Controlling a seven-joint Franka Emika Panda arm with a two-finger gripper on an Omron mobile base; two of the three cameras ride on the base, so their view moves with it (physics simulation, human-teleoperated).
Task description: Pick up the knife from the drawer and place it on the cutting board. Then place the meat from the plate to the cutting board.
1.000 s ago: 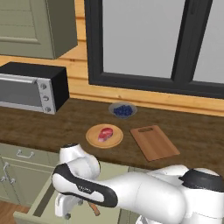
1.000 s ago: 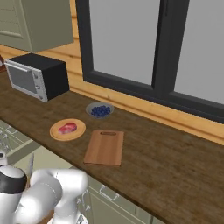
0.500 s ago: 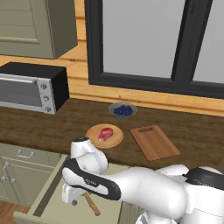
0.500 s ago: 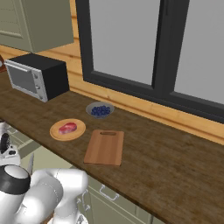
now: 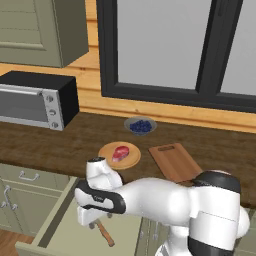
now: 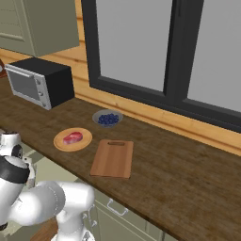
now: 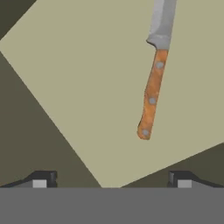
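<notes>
In the open drawer, pulled out below the table's front edge, the knife lies flat on the smooth pale-green floor. It has a grey metal blade and an orange-brown wooden handle with three small rivets. In the hand view the handle's rounded butt points toward the fingertips and the blade runs off the top edge. Bare drawer floor lies on both sides of the knife, and the darker drawer walls cut across the lower corners.

The hand hangs above the drawer with its two dark fingertips spread wide apart, holding nothing; the knife sits beyond them, untouched. In the left base view the hand is just beside the knife.

Up on the dark wood-grain table, the round tan wooden plate carries the marbled pinkish-red meat. Just beside it lies the flat rectangular reddish-brown cutting board, slot handle at its far short end and its surface bare. The two lie apart. Behind them stands a small glass bowl of blue berries.
</notes>
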